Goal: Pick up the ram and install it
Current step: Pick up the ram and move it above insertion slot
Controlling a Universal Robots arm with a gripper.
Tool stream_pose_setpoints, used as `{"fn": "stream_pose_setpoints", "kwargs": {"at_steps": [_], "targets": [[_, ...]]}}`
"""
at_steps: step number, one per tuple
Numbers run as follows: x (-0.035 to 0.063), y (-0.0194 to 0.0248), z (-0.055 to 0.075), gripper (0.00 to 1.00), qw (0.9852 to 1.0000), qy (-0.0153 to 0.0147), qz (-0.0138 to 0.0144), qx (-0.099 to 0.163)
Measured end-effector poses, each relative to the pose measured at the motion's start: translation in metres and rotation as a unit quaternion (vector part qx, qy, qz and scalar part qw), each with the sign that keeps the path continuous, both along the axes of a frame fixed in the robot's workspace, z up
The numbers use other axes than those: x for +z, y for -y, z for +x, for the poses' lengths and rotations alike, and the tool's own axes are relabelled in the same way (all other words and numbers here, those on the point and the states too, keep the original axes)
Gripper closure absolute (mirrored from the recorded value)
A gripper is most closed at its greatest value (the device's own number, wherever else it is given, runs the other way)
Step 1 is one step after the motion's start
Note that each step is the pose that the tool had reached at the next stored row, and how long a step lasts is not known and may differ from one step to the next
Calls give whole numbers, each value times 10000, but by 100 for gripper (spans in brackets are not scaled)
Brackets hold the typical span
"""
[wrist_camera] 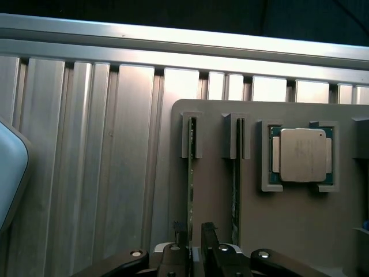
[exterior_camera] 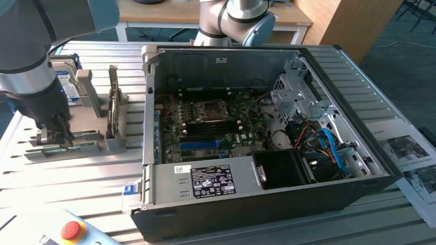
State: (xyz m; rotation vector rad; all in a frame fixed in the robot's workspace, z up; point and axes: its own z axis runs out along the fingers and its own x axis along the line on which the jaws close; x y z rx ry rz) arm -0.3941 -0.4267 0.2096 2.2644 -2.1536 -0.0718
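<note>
Two thin green ram sticks stand on edge in slots of a grey holder (wrist_camera: 219,231). In the wrist view my gripper (wrist_camera: 193,232) is open, with its dark fingers (wrist_camera: 209,234) on either side of one ram (wrist_camera: 190,173). A small gap shows between fingers and board. The other ram (wrist_camera: 236,173) stands one slot over, free. In the exterior view my gripper (exterior_camera: 54,133) is low over the grey holder (exterior_camera: 95,140), at that view's left, beside the open computer case (exterior_camera: 272,204).
A square silver processor chip (wrist_camera: 301,154) lies in a pocket of the holder past the free stick. Inside the case the motherboard has a blue slot (exterior_camera: 204,144) and a processor socket (exterior_camera: 208,111). A hard drive (exterior_camera: 68,81) stands behind the holder. A red stop button (exterior_camera: 71,229) sits near the front.
</note>
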Motion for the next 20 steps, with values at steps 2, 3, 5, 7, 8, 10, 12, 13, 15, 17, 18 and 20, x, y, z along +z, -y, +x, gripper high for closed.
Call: {"fn": "stream_pose_setpoints", "kwargs": {"at_steps": [2, 3, 5, 7, 8, 10, 12, 13, 15, 17, 18, 20], "targets": [[0, 0, 1, 76, 10000, 0, 0, -1], [0, 0, 1, 76, 10000, 0, 0, 0], [-1, 5, 2, 76, 10000, -1, 0, 0], [-5, 10, 2, 76, 10000, 0, 0, 0], [-7, 12, 2, 76, 10000, 0, 0, 0], [-10, 16, 1, 76, 10000, -1, 0, 0], [-13, 17, 1, 76, 10000, -1, 0, 0], [-13, 18, 1, 76, 10000, -1, -1, 0], [-13, 18, 1, 76, 10000, -1, 0, 0], [-16, 18, 1, 76, 10000, -1, 0, 0], [-21, 18, 1, 76, 10000, 0, 1, 0], [-28, 18, 1, 76, 10000, -1, 0, 0]]}}
